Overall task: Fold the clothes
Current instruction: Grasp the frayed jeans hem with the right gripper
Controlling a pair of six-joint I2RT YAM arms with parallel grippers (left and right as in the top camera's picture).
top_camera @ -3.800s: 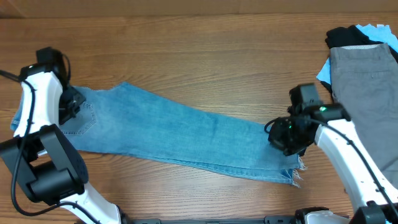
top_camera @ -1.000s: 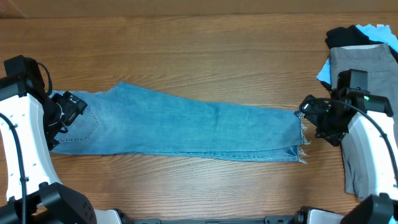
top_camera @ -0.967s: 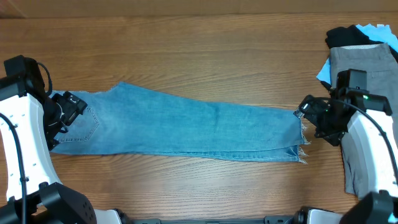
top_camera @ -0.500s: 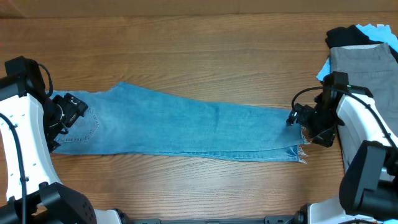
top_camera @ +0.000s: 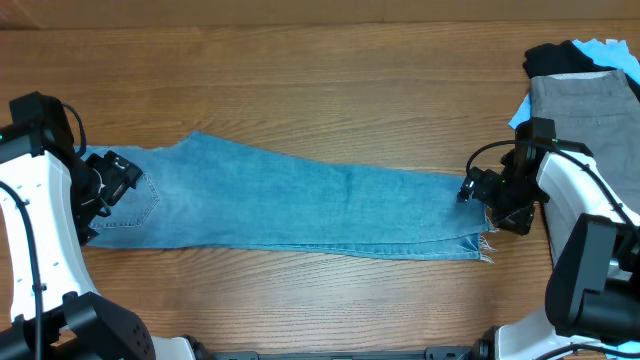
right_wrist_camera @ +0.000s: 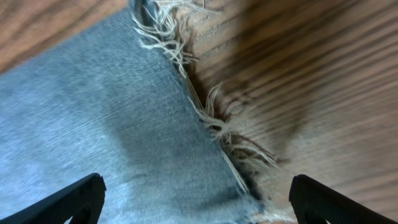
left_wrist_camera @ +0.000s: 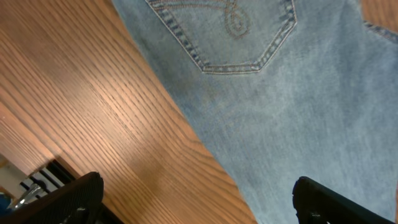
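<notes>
a: entry 1, the largest?
b: wooden table (top_camera: 320, 80). its middle carries only 1 garment, so the cloth can lie flat.

a: entry 2?
b: jeans (top_camera: 300, 205), 1 pair, light-blue denim. they lie stretched full length across the middle of the table, 1 leg over the other. the waist is at the robot's left and the hems at its right. judged: smoothed out and ready, with the crosswise folds not yet made.

a: entry 3?
b: pile of other clothes (top_camera: 590, 110), at the far right edge. grey lies on top, with black and blue showing beneath. it sits apart from the jeans, probably to keep it out of the working space.

a: entries 4 and 5?
b: left gripper (top_camera: 112, 176), over the waist end, jaws spread wide, holding nothing. right gripper (top_camera: 483, 198), low over the hem end, also spread wide and empty. judged: 1 stands at each end because the next fold needs an end pinched and carried toward the other.

a: smallest?
b: back pocket (left_wrist_camera: 230, 31), with curved stitching, facing up. frayed hem (right_wrist_camera: 205, 118), its loose threads trailing onto the wood.
</notes>
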